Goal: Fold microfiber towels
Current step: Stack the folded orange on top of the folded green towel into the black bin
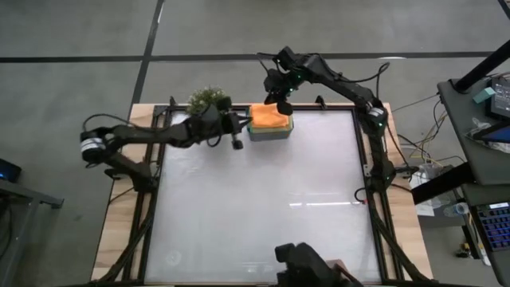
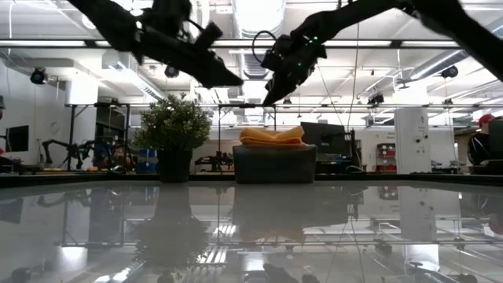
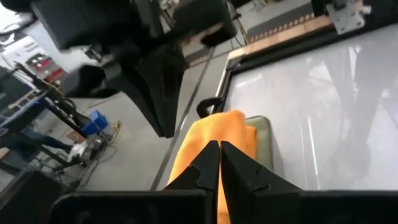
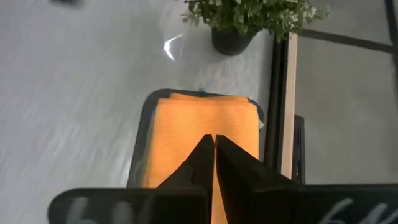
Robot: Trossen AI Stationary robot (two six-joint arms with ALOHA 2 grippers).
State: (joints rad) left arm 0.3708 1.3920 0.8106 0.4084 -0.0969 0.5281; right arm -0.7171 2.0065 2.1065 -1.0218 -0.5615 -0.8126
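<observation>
Two pincers are hanging over the grey bin [image 1: 271, 130] at the upper middle of the high view, and both are showing their fingers pressed together with nothing between them. One orange towel [image 1: 268, 116] is lying folded on top of the bin's stack, its edges squared to the rim, which suggests it is sitting there as finished work; any other towels beneath it are hidden. The left pincer [image 1: 237, 144] is hovering just beside the bin's left edge, while the right pincer [image 1: 282, 105] is poised just above the towel's far side, apart from it in the low view. The potted plant [image 1: 209, 99] is standing left of the bin, out of the way. Most of the counter [image 1: 263, 207] is lying bare, likely being kept as folding space.
</observation>
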